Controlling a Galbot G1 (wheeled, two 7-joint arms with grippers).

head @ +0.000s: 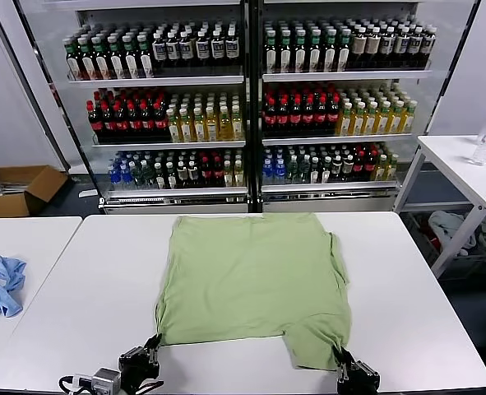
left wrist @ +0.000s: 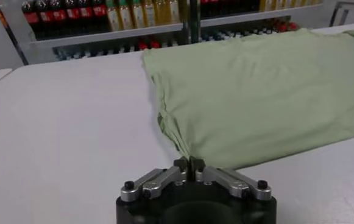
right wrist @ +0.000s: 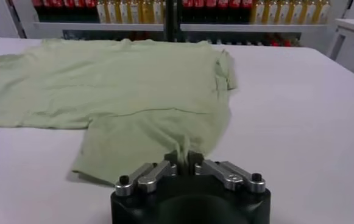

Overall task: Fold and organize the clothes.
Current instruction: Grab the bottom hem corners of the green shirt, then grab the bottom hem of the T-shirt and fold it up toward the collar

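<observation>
Now both grippers pinch the near edge of the polo shirt [head: 255, 276], lying flat on the white table [head: 94, 280]: left gripper [head: 150, 352] clamped on one corner, right gripper [head: 343, 364] on the other, presumably so I can lift and fold evenly.

Your left gripper [head: 153, 344] sits low at the near edge of the work, on the left of the head view, fingers pressed together on the near left corner of the shirt [head: 251, 276]. In the left wrist view the two fingertips [left wrist: 189, 163] meet with cloth pinched between them, linkage arms folded in on either side. Your right gripper [head: 342, 356] is level with it on the right, likewise clamped, nipping the near edge of the shirt's lower right flap. Both wrists point forward, away from the body.
</observation>
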